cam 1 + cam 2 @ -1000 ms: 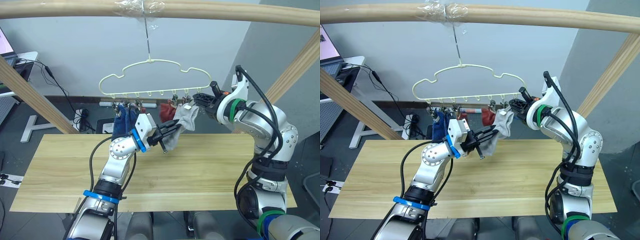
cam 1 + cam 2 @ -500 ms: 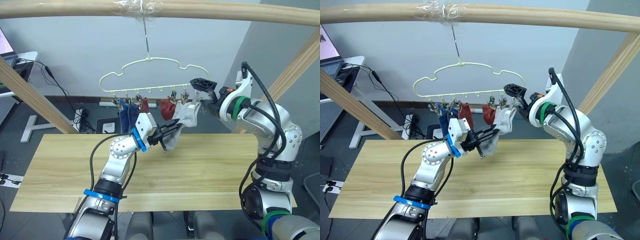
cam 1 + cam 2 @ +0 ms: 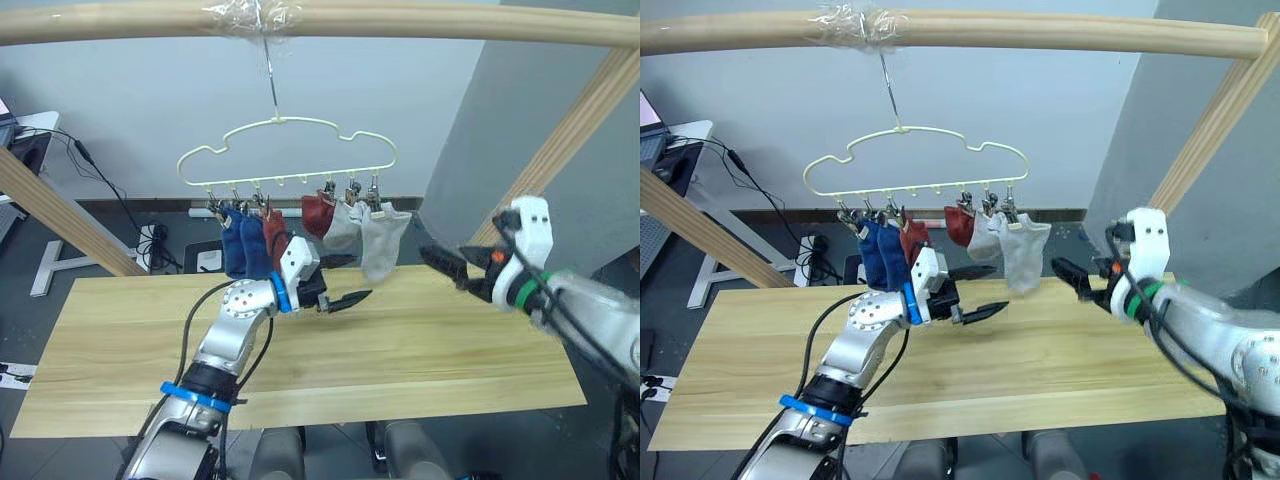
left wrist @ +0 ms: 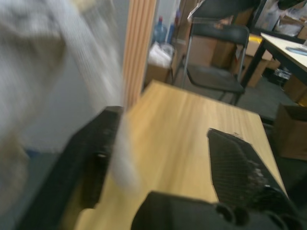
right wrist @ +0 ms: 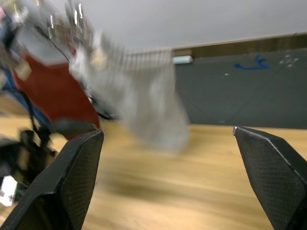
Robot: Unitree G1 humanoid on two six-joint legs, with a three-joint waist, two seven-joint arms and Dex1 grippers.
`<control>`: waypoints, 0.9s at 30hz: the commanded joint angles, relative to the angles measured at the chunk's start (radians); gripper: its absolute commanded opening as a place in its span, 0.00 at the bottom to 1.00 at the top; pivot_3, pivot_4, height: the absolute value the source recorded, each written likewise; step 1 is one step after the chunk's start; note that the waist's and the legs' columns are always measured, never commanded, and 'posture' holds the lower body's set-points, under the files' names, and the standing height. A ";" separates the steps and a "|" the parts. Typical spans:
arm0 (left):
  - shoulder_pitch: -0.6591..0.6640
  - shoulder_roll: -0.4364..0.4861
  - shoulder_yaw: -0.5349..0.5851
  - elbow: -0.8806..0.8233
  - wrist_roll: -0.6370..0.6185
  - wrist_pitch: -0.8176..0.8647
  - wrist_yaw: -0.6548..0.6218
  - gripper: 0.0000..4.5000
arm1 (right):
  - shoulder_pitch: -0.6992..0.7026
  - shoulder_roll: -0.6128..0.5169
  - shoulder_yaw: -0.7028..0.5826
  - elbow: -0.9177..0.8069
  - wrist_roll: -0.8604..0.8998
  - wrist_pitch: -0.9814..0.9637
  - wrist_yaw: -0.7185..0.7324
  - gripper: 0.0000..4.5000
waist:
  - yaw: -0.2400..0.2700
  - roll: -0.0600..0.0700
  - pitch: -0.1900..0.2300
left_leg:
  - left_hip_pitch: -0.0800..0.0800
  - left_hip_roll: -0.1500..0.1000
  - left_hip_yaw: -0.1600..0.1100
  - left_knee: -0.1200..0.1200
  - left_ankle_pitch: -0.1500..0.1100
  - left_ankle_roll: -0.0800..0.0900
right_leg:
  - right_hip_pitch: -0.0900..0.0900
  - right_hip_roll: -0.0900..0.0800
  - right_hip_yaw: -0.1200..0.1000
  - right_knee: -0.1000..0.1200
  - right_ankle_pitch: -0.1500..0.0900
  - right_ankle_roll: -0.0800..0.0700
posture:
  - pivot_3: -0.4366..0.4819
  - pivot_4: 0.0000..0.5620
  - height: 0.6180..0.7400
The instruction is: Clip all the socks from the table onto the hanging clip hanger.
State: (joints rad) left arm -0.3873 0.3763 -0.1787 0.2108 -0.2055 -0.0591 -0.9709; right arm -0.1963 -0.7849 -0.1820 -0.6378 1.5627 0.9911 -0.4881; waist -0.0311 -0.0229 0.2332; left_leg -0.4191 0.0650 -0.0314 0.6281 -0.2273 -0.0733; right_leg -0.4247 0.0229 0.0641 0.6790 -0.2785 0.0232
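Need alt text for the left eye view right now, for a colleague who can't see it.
Six socks, two blue, two rust red, two grey, hang clipped along the pale yellow clip hanger above the wooden table. Both the left gripper and right gripper are open, holding nothing.

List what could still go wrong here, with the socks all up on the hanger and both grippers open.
1. The left gripper hovers open just beside the outermost grey sock; a careless retreat could snag it and tug it from its clip.
2. The clip hanger hangs from a single hook on the pole, so a bump might set it swinging or unhook it.
3. The right gripper is close to the same sock, and could brush it.
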 commanded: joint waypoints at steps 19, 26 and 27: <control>0.430 0.345 0.501 -0.109 -0.007 0.205 0.278 1.00 | 0.596 0.126 0.095 -0.091 -1.129 -0.563 0.592 1.00 | 0.066 -0.007 -0.003 | 0.004 -0.003 0.005 0.001 0.000 -0.001 | 0.003 -0.007 0.000 0.000 -0.001 0.003 | 0.72 0.32 1.00; 0.408 0.331 0.491 -0.098 -0.023 0.203 0.271 1.00 | 0.596 0.174 0.066 -0.085 -1.182 -0.552 0.646 1.00 | 0.086 -0.008 -0.003 | 0.003 -0.003 0.006 0.000 0.000 -0.002 | 0.003 -0.007 0.000 -0.001 -0.001 0.003 | 0.72 0.33 1.00; 0.404 0.332 0.490 -0.091 -0.021 0.199 0.270 1.00 | 0.597 0.181 0.062 -0.084 -1.185 -0.550 0.651 1.00 | 0.086 -0.008 -0.003 | 0.003 -0.003 0.006 0.000 0.000 -0.002 | 0.003 -0.007 0.000 -0.001 -0.001 0.003 | 0.72 0.33 1.00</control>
State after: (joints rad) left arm 0.0241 0.6987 0.3055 0.1206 -0.2265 0.1645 -0.6943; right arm 0.3919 -0.6112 -0.0939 -0.7086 0.3928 0.4458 0.1509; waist 0.0549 -0.0313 0.2297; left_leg -0.4159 0.0621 -0.0257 0.6286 -0.2274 -0.0749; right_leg -0.4220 0.0161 0.0643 0.6785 -0.2797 0.0258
